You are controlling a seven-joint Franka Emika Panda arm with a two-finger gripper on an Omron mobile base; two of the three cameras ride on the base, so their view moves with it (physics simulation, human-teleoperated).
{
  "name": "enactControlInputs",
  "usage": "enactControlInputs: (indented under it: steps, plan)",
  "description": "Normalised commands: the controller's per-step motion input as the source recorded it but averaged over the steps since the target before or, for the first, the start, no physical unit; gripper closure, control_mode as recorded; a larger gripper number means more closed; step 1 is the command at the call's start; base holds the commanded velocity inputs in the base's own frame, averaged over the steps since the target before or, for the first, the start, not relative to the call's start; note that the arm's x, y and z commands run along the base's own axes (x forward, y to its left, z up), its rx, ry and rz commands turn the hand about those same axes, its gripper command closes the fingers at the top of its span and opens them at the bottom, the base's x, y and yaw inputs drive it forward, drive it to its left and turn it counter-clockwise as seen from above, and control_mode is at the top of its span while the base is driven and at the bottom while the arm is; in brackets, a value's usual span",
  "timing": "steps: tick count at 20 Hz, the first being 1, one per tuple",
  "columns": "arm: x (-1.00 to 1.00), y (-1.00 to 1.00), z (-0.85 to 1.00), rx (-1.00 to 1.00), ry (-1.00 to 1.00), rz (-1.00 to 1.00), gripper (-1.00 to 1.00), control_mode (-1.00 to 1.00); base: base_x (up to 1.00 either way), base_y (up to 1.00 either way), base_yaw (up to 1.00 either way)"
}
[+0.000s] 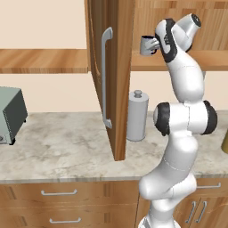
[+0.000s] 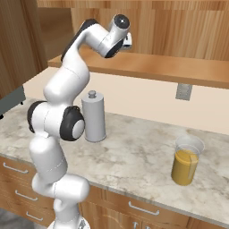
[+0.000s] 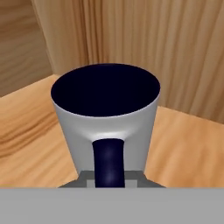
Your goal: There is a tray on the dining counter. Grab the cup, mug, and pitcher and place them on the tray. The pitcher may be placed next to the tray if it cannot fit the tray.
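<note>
The mug [image 3: 105, 127] is held upright above the wooden cabinet shelf [image 3: 183, 148], at the top centre of the left base view, with the gripper [image 1: 153, 44] shut on its dark handle; in the hand view the handle runs down the middle toward the bottom edge between the finger tips. To do this step well, I would draw straight back out of the cabinet, keeping the mug level and clear of the open cabinet door [image 1: 111, 75] at left centre of the left base view. Below lies a beige marbled counter [image 2: 134, 156]. On it a grey metal cylinder [image 2: 94, 117] with a knob stands near the arm, and the pitcher [image 2: 187, 162] of orange liquid sits at the lower right of the right base view. A toaster oven [image 1: 10, 113] is at the left edge.
</note>
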Motion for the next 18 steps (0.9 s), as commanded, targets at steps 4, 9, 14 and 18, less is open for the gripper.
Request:
enactControlInputs:
  steps: [4,9,14,18]
  plan:
    - [-0.72,-0.29,0.00,0.00,-0.05,0.00,1.00,-1.00,0.00,0.00,0.00]
    - [-0.84,-0.18,0.00,0.00,-0.04,0.00,1.00,-1.00,0.00,0.00,0.00]
    - [-0.85,0.00,0.00,-0.03,0.00,0.00,1.00,-1.00,0.00,0.00,0.00]
    - [-0.73,0.00,0.00,-0.03,0.01,-0.02,1.00,-1.00,0.00,0.00,0.00]
